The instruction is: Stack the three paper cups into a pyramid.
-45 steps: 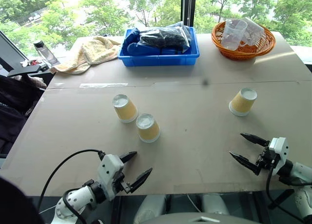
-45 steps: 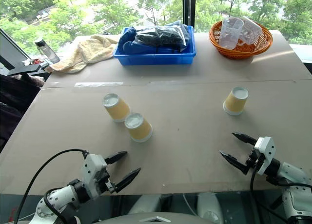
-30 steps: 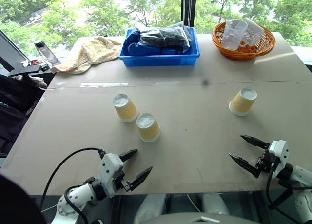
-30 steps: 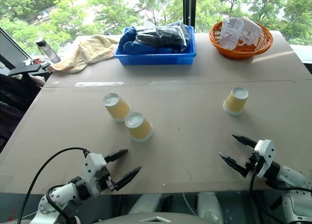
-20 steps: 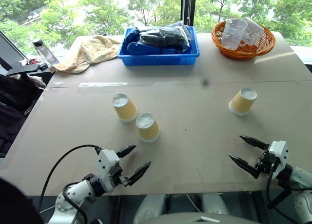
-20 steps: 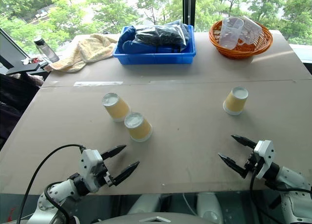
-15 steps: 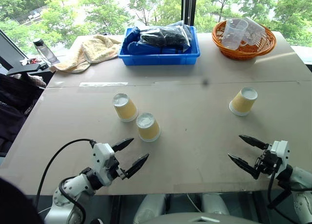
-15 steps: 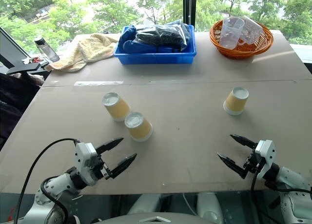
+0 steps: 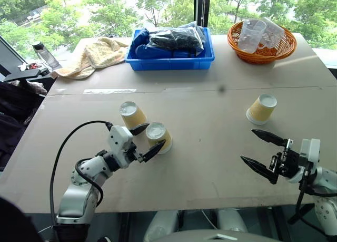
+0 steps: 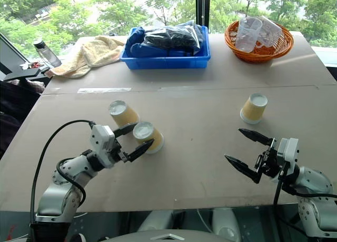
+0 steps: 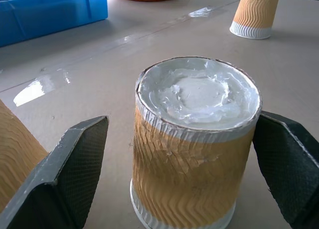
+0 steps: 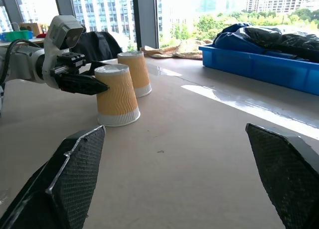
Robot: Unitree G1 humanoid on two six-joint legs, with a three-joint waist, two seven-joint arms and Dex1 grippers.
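1. Jaws, left gripper (image 9: 147, 139): spread wide, nothing clamped. A second ago this gripper sat low at the lower left of the head view, well short of the cups; now it has come up and forward so that its fingers straddle the nearer cup (image 9: 158, 137), one finger on each side. In the left wrist view that cup (image 11: 195, 144) stands between the two pads, with a gap showing on the left side.
2. Jaws, right gripper (image 9: 261, 153): likewise spread wide and empty. It has risen a little at the lower right of the frame, its tips aimed up-left.
3. Paper cups, three, all upside down on the table (image 9: 210, 163): the nearer cup at centre left; the second cup (image 9: 132, 115) just beside it to the upper left; the far cup (image 9: 261, 109) alone at centre right, well apart from the pair and above the right gripper.
4. Pyramid: not begun. No cup is lifted or moved from its earlier spot.
5. Meaning for the task, as judged: the left arm's approach looks complete and closing on the nearer cup is probably the step in hand; the right gripper seems to be lining up for the far cup.
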